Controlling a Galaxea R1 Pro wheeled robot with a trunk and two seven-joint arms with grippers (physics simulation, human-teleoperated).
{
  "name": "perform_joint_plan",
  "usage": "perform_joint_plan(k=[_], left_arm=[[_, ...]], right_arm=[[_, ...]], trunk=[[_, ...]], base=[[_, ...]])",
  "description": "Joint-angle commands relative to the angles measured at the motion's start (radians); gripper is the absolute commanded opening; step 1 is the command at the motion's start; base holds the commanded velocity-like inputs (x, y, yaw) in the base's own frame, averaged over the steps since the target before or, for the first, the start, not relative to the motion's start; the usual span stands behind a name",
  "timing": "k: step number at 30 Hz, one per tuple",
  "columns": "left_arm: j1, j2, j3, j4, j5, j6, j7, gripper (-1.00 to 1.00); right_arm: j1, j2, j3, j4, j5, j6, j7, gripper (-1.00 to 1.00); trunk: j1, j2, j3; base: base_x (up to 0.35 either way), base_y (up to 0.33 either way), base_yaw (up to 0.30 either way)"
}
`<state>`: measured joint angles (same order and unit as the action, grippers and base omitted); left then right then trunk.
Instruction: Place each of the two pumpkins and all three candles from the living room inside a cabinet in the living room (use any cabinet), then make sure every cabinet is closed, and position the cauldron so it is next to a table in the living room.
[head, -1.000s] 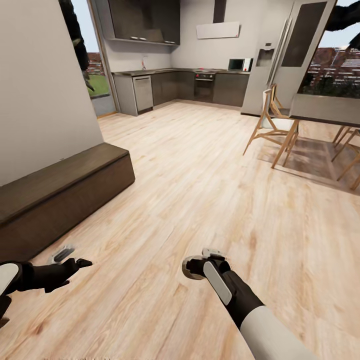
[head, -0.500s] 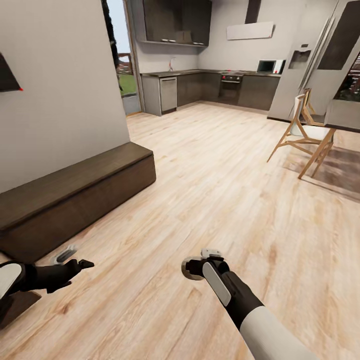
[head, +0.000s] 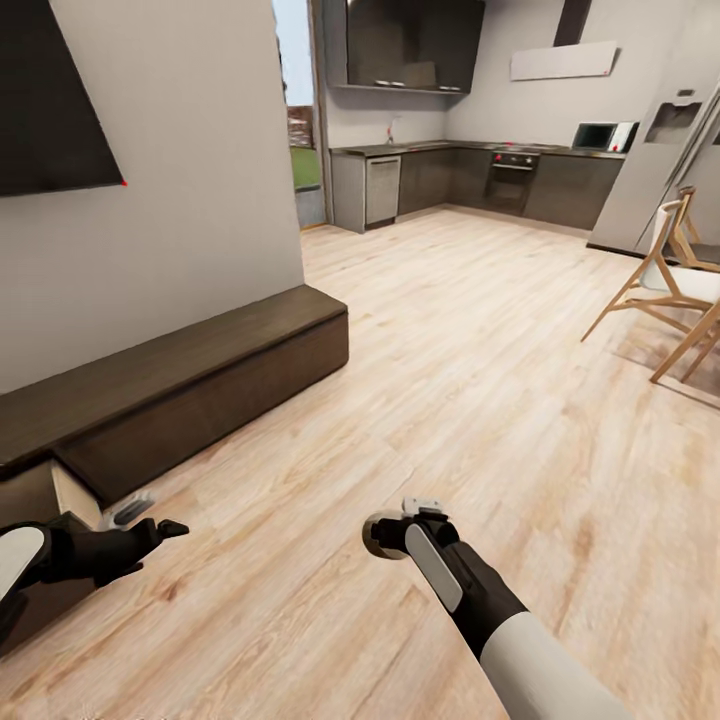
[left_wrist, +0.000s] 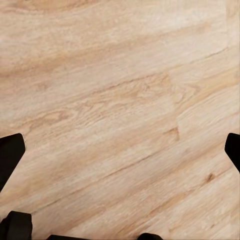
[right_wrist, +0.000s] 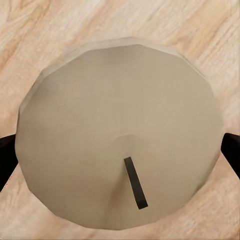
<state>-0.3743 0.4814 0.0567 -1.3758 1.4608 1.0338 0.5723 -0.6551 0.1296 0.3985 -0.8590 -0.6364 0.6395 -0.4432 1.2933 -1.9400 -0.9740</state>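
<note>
A squat grey-beige candle (head: 381, 536) hangs low over the wood floor, with my right gripper (head: 397, 527) shut on it. In the right wrist view the candle (right_wrist: 120, 145) shows its round top and dark wick, with black fingertips (right_wrist: 6, 155) at either side. My left gripper (head: 142, 520) stands open above bare floor, its fingertips (left_wrist: 10, 155) far apart. The long low dark brown cabinet (head: 200, 370) runs along the left wall. One drawer (head: 70, 492) near my left gripper is pulled out, showing pale wood. Pumpkins, cauldron and table are out of view.
A dark screen (head: 50, 110) hangs on the wall above the cabinet. Kitchen units (head: 480, 175) line the back wall across the room. A wooden chair (head: 665, 290) stands at the right. Open wood floor (head: 450, 380) stretches between them.
The camera has swung left, so the cabinet's open drawer and the wall screen have come into view and the dining chair has slid right. Both arms hold the same pose.
</note>
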Motion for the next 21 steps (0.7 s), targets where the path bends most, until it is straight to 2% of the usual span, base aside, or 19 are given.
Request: perform_joint_plan(k=[1, 8, 14, 21], left_arm=[[0.000, 0.000, 0.000, 0.000, 0.000, 0.000, 0.000, 1.00], [0.000, 0.000, 0.000, 0.000, 0.000, 0.000, 0.000, 1.00], [0.000, 0.000, 0.000, 0.000, 0.000, 0.000, 0.000, 1.00], [0.000, 0.000, 0.000, 0.000, 0.000, 0.003, -0.002, 1.00]], right_arm=[[0.000, 0.000, 0.001, -0.002, 0.000, -0.002, 0.001, -1.00], [0.000, 0.000, 0.002, -0.004, 0.000, -0.006, 0.003, -1.00], [0.000, 0.001, 0.002, -0.002, 0.000, -0.006, 0.003, -1.00], [0.000, 0.001, 0.002, 0.001, 0.000, -0.006, 0.003, -1.00]], trunk=[[-0.004, 0.007, 0.003], [-0.031, 0.056, 0.025], [-0.054, 0.098, 0.044], [-0.054, 0.098, 0.044]], base=[[0.000, 0.000, 0.059], [0.000, 0.000, 0.037], [0.000, 0.000, 0.249], [0.000, 0.000, 0.287]])
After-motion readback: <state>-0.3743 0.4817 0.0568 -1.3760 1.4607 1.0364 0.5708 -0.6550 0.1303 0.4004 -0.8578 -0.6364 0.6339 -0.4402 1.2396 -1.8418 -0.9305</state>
